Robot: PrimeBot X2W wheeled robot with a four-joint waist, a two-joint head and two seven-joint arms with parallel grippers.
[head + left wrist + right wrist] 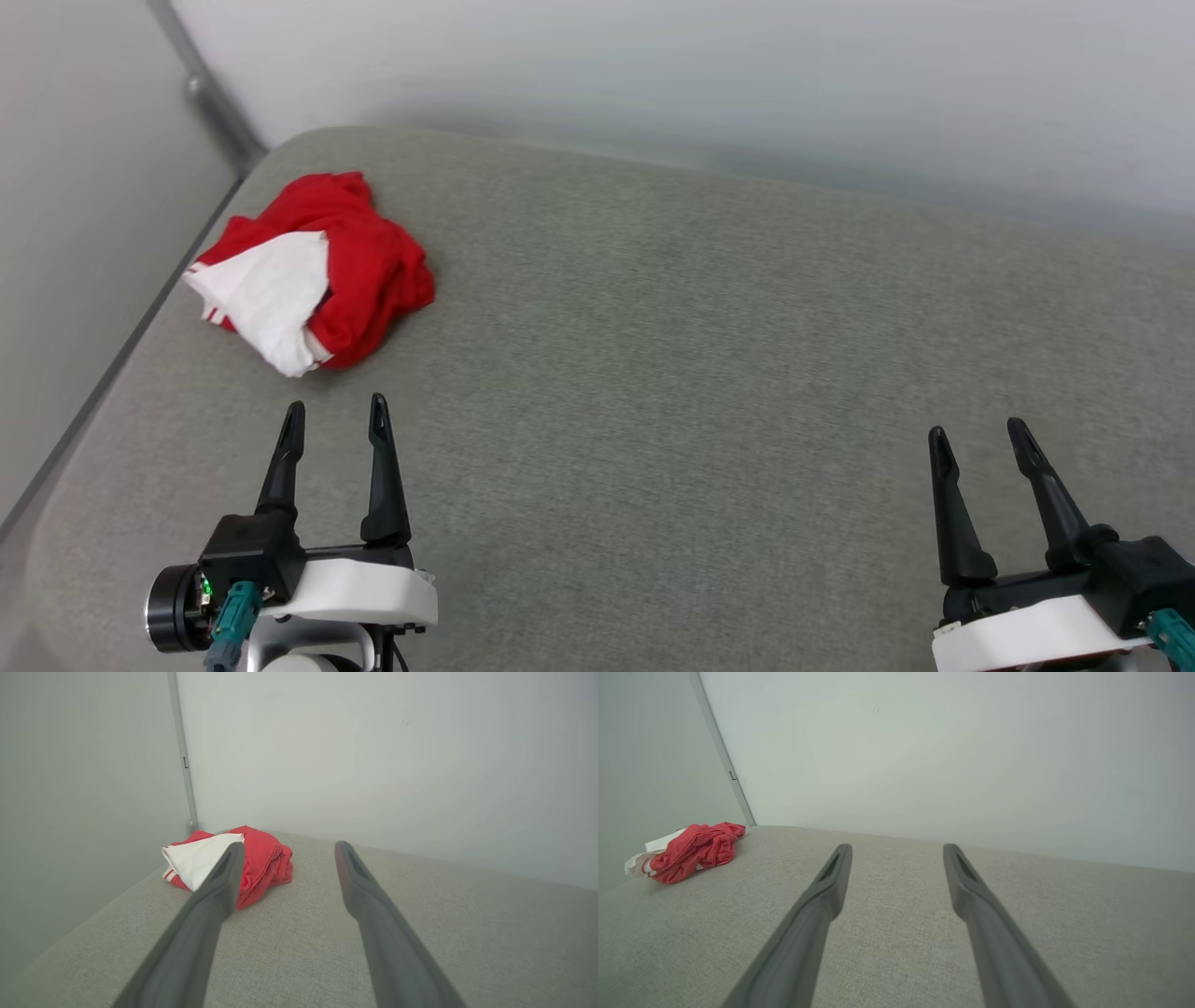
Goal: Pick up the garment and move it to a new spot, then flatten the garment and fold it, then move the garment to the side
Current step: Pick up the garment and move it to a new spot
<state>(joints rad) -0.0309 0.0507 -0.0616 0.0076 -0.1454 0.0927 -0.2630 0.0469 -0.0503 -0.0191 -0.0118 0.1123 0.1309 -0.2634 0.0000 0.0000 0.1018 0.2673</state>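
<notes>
Sitting in a messy heap, the shirt (369,261) is near the far left corner of the counter (700,373), close to the left edge. It is red, with a white sleeve (271,289) folded over the top. No step of the job looks done yet, because the shirt is bunched up and nothing holds it.

The left tool (336,411) is just in front of the shirt, not touching it. Its two fingers are spread wide and hold nothing. The right tool (977,431) is far off on the other side, also spread wide and empty.

The next move is likely a grab by the left tool. A few things could go wrong. The shirt lies close to the edge, so a push from the fingers could slide it off the side. If the tool pinches just the white sleeve, the rest might hang down and drag. If it comes down too low, the fingers could dig into the soft counter cover and catch that too. The wall (653,65) is close behind, so a long reach might bump it.
</notes>
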